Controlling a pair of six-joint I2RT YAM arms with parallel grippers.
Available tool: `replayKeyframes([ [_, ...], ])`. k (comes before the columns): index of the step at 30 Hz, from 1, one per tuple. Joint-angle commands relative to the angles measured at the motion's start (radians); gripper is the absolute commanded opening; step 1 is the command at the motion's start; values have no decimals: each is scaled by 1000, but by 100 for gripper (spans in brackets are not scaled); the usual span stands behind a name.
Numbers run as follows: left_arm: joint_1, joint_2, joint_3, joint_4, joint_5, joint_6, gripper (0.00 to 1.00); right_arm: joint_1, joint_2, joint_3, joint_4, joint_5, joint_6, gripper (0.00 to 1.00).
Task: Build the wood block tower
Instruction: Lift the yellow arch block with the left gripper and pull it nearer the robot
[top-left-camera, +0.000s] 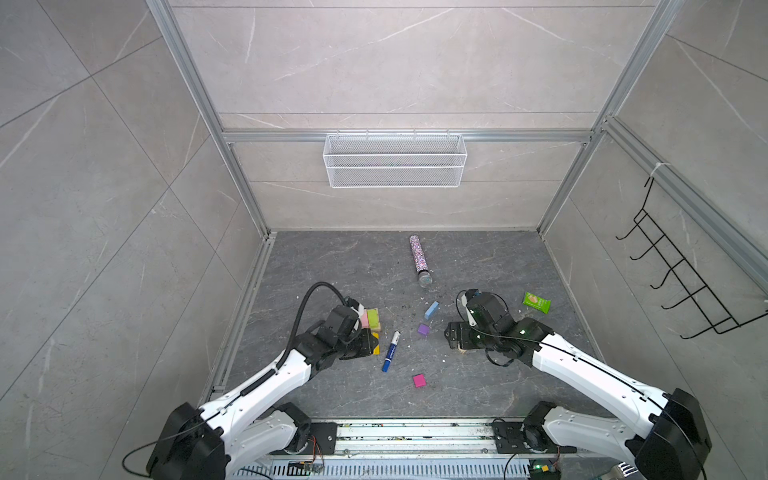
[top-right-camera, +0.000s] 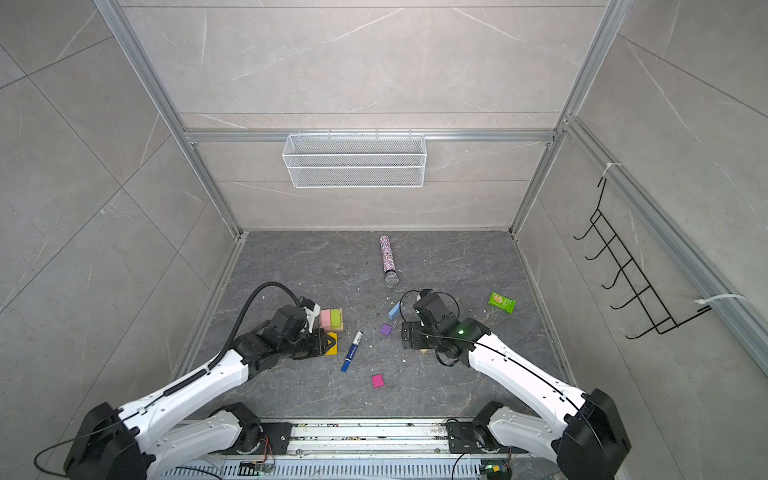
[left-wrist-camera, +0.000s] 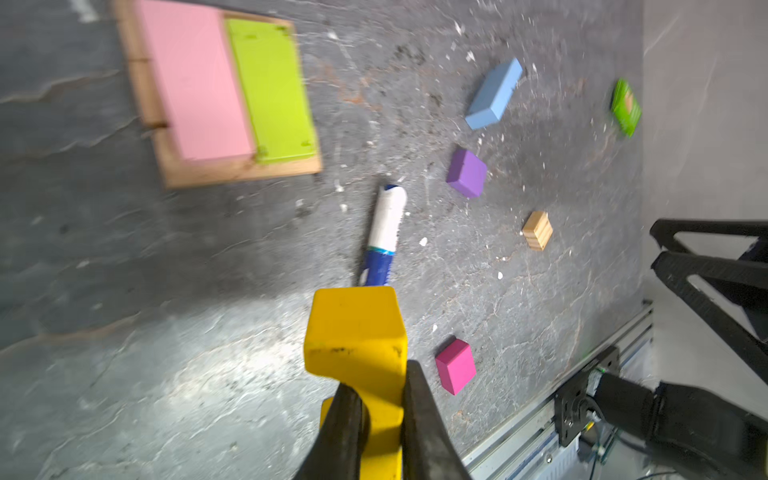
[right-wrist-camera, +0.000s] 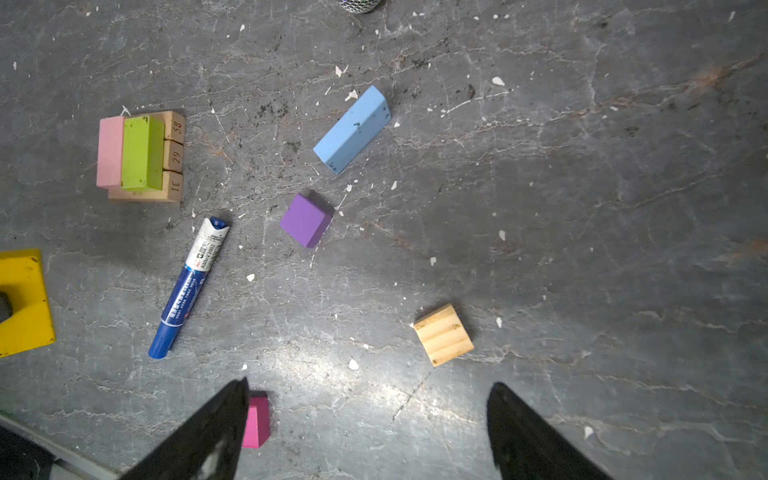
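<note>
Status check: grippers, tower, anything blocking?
Left gripper shut on yellow wooden arch block. Right gripper open, empty. Tower: pink block and lime-green block on tan wooden bars. Blue-and-white marker pen lies near tower, not touching.

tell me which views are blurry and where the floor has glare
Left wrist view: motion blur smears the pink block, green block and marker, while the yellow arch in the left tool looks sharp; glare on the floor beside it. Right wrist view: crisp, numbers on the tan bars legible, bright patch ahead of the open right tool. Both top views: evenly lit, no blur.
</note>
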Motion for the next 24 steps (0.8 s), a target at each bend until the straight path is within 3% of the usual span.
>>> replayKeyframes([
  [1, 48, -74, -79, 106, 48, -83, 0, -4, 14, 35, 10, -25, 12, 87],
  [9, 149, -140, -285, 344, 147, -231, 0, -4, 22, 44, 7, -32, 21, 87],
  [20, 153, -90, -401, 588, 158, -335, 0, -4, 46, 49, 18, -43, 26, 87],
  [24, 152, -97, -420, 594, 134, -342, 0, -4, 57, 51, 30, -48, 31, 86],
])
